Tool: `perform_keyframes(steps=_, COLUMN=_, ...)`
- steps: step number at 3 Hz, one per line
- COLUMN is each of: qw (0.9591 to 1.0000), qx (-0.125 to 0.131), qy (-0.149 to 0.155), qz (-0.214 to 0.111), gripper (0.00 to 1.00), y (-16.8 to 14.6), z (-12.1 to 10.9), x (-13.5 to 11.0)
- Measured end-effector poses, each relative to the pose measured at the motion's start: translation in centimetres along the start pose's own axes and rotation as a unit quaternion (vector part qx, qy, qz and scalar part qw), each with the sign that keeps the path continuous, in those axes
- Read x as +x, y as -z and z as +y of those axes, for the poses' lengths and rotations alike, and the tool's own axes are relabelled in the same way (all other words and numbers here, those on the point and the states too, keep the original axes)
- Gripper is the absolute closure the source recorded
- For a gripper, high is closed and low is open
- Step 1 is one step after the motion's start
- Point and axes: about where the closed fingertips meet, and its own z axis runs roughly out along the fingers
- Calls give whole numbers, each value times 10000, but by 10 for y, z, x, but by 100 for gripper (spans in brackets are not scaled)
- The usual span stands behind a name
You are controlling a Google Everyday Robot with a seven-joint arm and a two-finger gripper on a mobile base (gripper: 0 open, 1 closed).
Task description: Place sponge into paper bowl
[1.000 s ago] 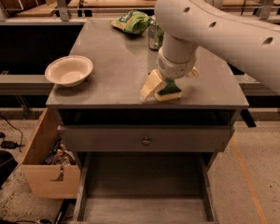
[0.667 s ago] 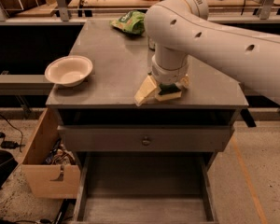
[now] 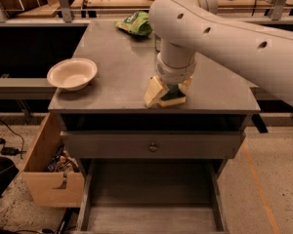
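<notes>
The sponge [image 3: 174, 100], dark green on top of pale yellow foam, lies on the grey table [image 3: 117, 72] near its front edge, right of centre. My gripper [image 3: 169, 92] comes down on it. Its cream fingers [image 3: 154, 91] stand on either side of the sponge and press against it, and the sponge still rests on the table. The paper bowl [image 3: 72, 74], cream-white and empty, sits at the table's front left corner, well to the left of the gripper.
A glossy light-green snack bag [image 3: 136, 23] lies at the back of the table. My big white arm [image 3: 234, 38] spans the right side. Below, a table drawer [image 3: 151, 145] is shut, and a wooden box [image 3: 49, 172] stands on the floor at the left.
The arm has come down a little over the sponge. The left finger has drawn in against the sponge. The sponge has stayed on the table, and the bowl has not moved.
</notes>
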Motion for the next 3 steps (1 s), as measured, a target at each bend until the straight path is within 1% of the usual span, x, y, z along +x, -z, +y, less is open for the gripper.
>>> perform_keyframes(steps=1, qw=10000, qx=0, qy=0, qz=0, gripper=93, y=7, z=-1, x=-2)
perform_keyframes(steps=2, qw=10000, qx=0, qy=0, qz=0, gripper=100, y=7, z=-1, x=-2)
perform_keyframes(steps=3, qw=10000, qx=0, qy=0, qz=0, gripper=100, y=7, z=-1, x=-2)
